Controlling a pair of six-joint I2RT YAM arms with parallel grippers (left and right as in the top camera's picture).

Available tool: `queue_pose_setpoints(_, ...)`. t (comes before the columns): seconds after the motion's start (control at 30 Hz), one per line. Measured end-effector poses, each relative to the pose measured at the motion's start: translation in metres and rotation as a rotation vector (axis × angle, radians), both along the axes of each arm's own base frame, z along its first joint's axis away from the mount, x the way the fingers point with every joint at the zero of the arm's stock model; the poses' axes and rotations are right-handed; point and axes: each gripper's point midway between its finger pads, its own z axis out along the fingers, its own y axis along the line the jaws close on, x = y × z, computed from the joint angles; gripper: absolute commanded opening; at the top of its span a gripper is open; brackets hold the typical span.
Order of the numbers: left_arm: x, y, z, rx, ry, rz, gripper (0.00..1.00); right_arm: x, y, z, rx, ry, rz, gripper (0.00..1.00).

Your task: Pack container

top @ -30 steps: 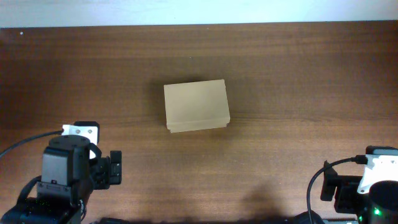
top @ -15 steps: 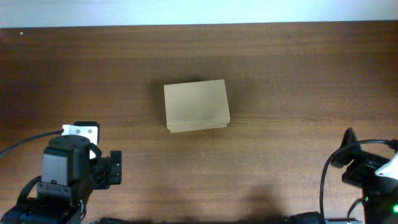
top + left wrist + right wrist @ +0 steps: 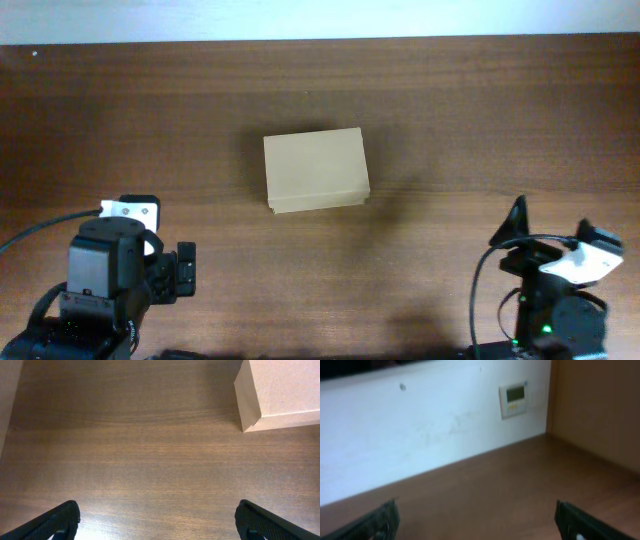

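Note:
The container (image 3: 315, 170), a plain brown cardboard box with its flap lid shut, sits at the middle of the wooden table. Its near left corner shows at the top right of the left wrist view (image 3: 280, 390). My left gripper (image 3: 178, 270) rests low at the front left, well short of the box; in its own view (image 3: 157, 512) the jaws stand wide apart with only bare table between them. My right gripper (image 3: 548, 240) is raised at the front right and tilted upward. In its own view (image 3: 476, 512) it is open and empty, facing the wall. The box is out of that view.
The brown table (image 3: 450, 120) ends at a white wall along the far edge. The right wrist view shows that wall with a small white thermostat (image 3: 514, 399) and a tan panel (image 3: 600, 410) on the right. Cables trail from both wrist cameras.
My right arm has risen from its rest pose and swung left and upward, so its fingers now point up. The left arm and the box have not moved.

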Motion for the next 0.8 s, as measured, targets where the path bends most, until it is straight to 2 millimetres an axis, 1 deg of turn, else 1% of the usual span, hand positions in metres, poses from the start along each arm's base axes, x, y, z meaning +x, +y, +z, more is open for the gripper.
queue_pose_setpoints(0.13,0.0,0.0,0.0,0.0,0.0,0.0,1.0,0.006,0.001,-0.029,0.001,-0.006,0.001,0.99)
queue_pose_setpoints(0.5,0.0,0.0,0.0,0.0,0.0,0.0,1.0,0.012,0.001,-0.094,-0.007,0.076,0.001,0.99)
queue_pose_setpoints(0.67,0.0,0.0,0.0,0.0,0.0,0.0,1.0,0.014,0.002,-0.114,-0.009,0.11,0.002,0.99)
queue_pose_setpoints(0.8,0.0,0.0,0.0,0.0,0.0,0.0,1.0,0.015,0.002,-0.112,-0.009,0.103,0.006,0.99)
